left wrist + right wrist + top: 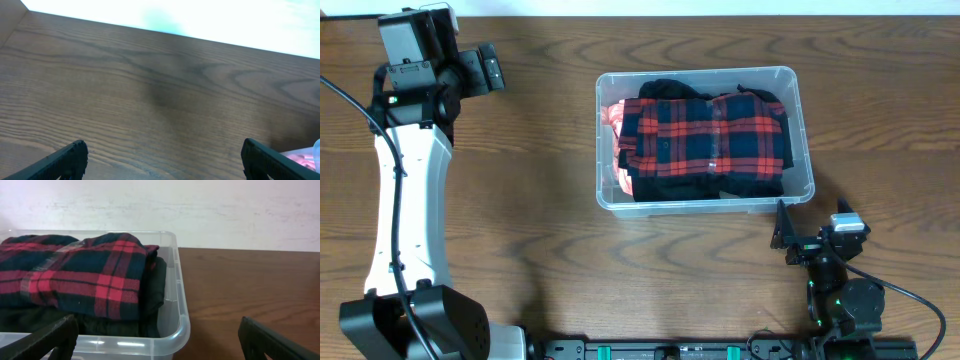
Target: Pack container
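The container (803, 150) is a clear plastic bin right of the table's centre. Inside it, a folded red and navy plaid shirt (705, 135) lies on black clothing (710, 187), with something pink (612, 118) at the left end. My right gripper (810, 232) is open just off the bin's near right corner. In the right wrist view that rounded corner (177, 295) sits between the spread fingers (55, 337), with the plaid shirt (75, 275) behind it. My left gripper (492, 68) is open at the far left, well away from the bin, holding nothing.
Bare brown wood table (520, 180) surrounds the bin. The left wrist view shows only table grain between the wide left gripper (165, 165) and a pink sliver (300, 159) at the lower right. A pale wall (200, 210) rises behind the table.
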Robot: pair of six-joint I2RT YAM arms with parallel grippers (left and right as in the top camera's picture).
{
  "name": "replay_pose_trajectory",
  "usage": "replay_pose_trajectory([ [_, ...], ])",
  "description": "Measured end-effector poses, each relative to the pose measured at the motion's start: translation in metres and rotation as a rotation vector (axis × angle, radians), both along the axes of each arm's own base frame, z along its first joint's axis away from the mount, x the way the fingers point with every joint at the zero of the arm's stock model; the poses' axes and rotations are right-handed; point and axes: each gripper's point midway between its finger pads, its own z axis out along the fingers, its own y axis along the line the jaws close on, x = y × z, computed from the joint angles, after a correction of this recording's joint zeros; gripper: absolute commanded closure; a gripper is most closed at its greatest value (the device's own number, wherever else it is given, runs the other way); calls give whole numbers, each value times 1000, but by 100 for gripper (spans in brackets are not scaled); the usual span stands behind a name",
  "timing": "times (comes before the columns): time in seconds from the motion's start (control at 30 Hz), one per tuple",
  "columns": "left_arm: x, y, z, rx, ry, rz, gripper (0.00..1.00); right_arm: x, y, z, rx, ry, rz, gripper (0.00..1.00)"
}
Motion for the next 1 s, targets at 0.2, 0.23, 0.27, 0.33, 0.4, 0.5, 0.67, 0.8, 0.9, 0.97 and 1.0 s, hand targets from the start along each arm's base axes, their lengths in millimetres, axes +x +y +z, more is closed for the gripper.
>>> replay_pose_trajectory([
  [0.2, 0, 0, 0, 0, 0, 0, 2, 0, 0, 0, -2, -1, 0, 1],
  [0.23, 0, 0, 0, 0, 0, 0, 2, 0, 0, 0, -2, 0, 0, 1],
  [0.27, 0, 0, 0, 0, -1, 0, 2, 0, 0, 0, -2, 0, 0, 1],
  [0.33, 0, 0, 0, 0, 0, 0, 2, 0, 0, 0, -2, 0, 0, 1],
  [0.4, 0, 0, 0, 0, 0, 0, 2, 0, 0, 0, -2, 0, 0, 1],
  [0.5, 0, 0, 0, 0, 0, 0, 2, 0, 0, 0, -2, 0, 0, 1],
  [0.67, 0, 0, 0, 0, 0, 0, 2, 0, 0, 0, -2, -1, 0, 1],
  [0.8, 0, 0, 0, 0, 0, 0, 2, 0, 0, 0, -2, -1, 0, 1],
  [0.9, -1, 0, -1, -1, 4, 0, 2, 0, 0, 0, -2, 0, 0, 1],
  [0.97, -5, -1, -6, -5, 30, 0, 2, 0, 0, 0, -2, -1, 0, 1],
  [1.0, -7, -1, -8, -7, 43, 0, 2, 0, 0, 0, -2, 0, 0, 1],
])
